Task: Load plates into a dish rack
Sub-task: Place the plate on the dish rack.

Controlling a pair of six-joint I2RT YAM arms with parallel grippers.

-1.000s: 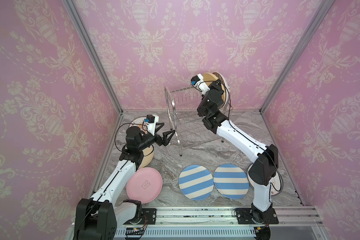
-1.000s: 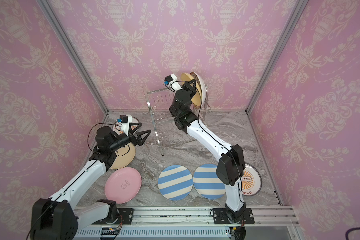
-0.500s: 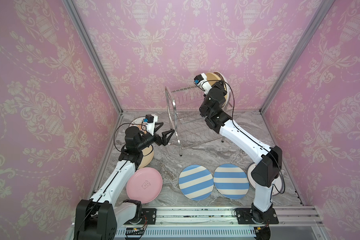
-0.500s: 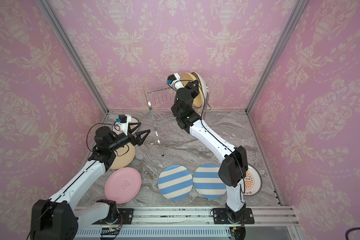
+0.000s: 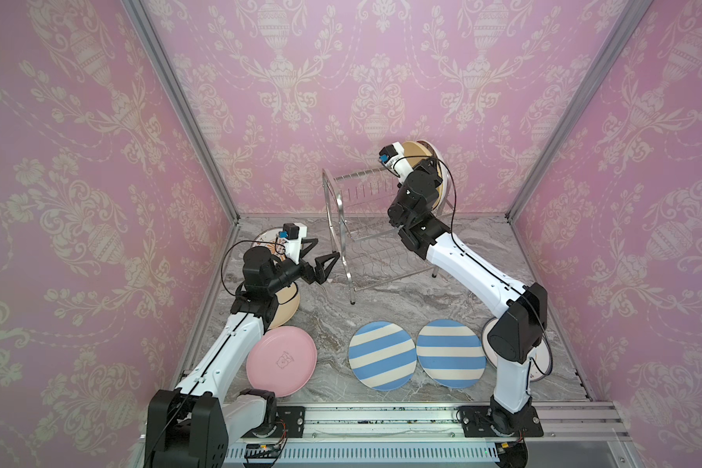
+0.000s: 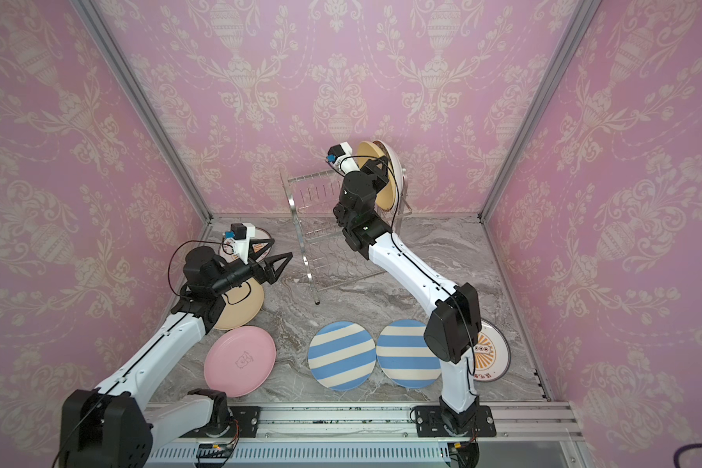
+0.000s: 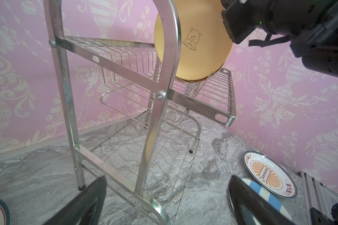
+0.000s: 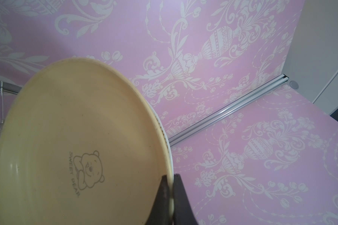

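The right gripper (image 8: 171, 180) pinches the round yellow plate (image 8: 76, 140) standing atop the chrome wire rack (image 7: 161, 95). The left gripper (image 5: 327, 248) gapes empty.

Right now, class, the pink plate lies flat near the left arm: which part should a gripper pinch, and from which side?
Probably the raised rim of the pink plate, on the edge facing the nearer blue-striped plate. It lies flat, face up, so only the rim offers a pinch; bare marble table lies on that side, while the left arm stands beside the opposite edge.
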